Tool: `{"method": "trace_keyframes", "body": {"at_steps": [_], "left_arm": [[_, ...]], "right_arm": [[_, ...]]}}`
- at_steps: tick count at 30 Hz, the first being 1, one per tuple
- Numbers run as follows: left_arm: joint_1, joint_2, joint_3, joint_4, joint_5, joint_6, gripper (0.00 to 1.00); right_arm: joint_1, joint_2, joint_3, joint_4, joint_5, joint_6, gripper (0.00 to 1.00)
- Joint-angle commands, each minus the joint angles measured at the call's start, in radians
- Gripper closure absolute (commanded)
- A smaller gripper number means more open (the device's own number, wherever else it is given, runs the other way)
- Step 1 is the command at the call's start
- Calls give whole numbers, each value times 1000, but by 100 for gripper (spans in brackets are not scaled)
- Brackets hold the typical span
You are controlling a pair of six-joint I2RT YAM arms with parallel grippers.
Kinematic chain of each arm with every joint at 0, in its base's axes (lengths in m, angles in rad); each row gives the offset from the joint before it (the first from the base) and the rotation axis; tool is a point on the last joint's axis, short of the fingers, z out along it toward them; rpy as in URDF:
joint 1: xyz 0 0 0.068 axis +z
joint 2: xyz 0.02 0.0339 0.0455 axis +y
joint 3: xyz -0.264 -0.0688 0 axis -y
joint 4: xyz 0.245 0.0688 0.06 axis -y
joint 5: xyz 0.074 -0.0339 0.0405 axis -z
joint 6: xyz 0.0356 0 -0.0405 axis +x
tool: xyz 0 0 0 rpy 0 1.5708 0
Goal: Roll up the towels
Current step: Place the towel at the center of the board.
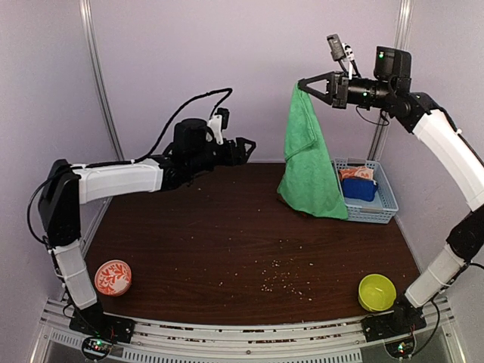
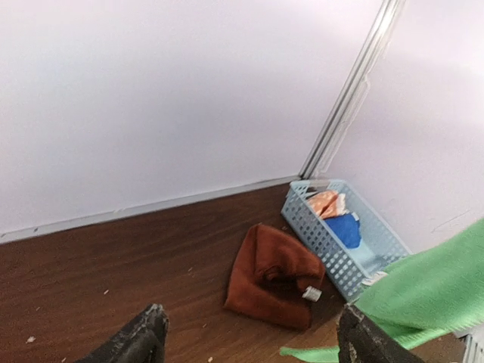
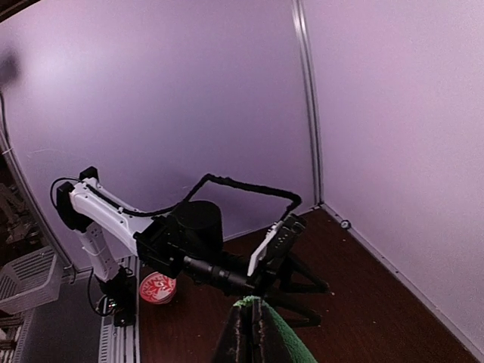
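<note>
The left gripper (image 1: 246,145) is being held above the table (image 1: 189,227) with its fingers (image 2: 140,340) spread wide and nothing between them. To its right, the green towel (image 1: 310,162) is being dangled by one corner, which is being pinched in the tightly closed right gripper (image 1: 304,85). Its lower hem is being dangled above the wood well below that gripper.

The step in hand is judged to be the spreading of this towel before rolling. It is likely being done best if a free corner on the side facing the left gripper is taken by the open fingers. The cloth can then be stretched flat between both grippers while being lowered, without any twist.

Well below and behind the left gripper, a red patterned bowl (image 1: 113,277) is being left at the near edge, with crumbs (image 1: 280,283) scattered further right. Ahead of the left gripper, the rust-red towel (image 2: 272,276) is being left crumpled just beside the blue basket (image 1: 372,213). Both are judged to be clear of the laying-down spot. Far below the right gripper, a yellow-green bowl (image 1: 376,292) is being kept well apart.
</note>
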Motion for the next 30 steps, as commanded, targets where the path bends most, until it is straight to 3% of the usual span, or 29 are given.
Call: {"method": "trace_keyframes", "body": {"at_steps": [1, 6, 8, 12, 15, 16, 17, 19, 22, 24, 30], "left_arm": [[44, -144, -200, -88, -151, 79, 21], [85, -317, -295, -142, -268, 143, 21], [90, -348, -303, -160, -304, 171, 20], [96, -375, -298, -189, -303, 215, 20], [96, -379, -294, -230, -291, 247, 20], [96, -381, -296, -246, -286, 258, 21], [96, -385, -299, -261, -283, 266, 21], [96, -392, -301, -307, -270, 276, 21], [96, -415, -308, -407, -224, 281, 23], [96, -432, -316, -482, -170, 281, 27], [95, -464, -339, -742, -8, 238, 39]], "right_arm": [[123, 14, 54, 66, -146, 28, 100], [133, 60, 77, 489, -333, 450, 100], [106, 54, 45, 522, -342, 465, 100], [-3, -19, -177, 431, -290, 335, 98], [-84, -105, -420, 177, -223, 32, 74], [-98, -129, -487, 43, -159, -112, 60], [-105, -153, -541, -72, -48, -244, 52], [-117, -192, -645, -198, 88, -404, 47], [-139, -241, -730, -260, 274, -481, 46], [-128, -273, -748, -298, 315, -535, 49], [72, -263, -800, -345, 437, -700, 63]]}}
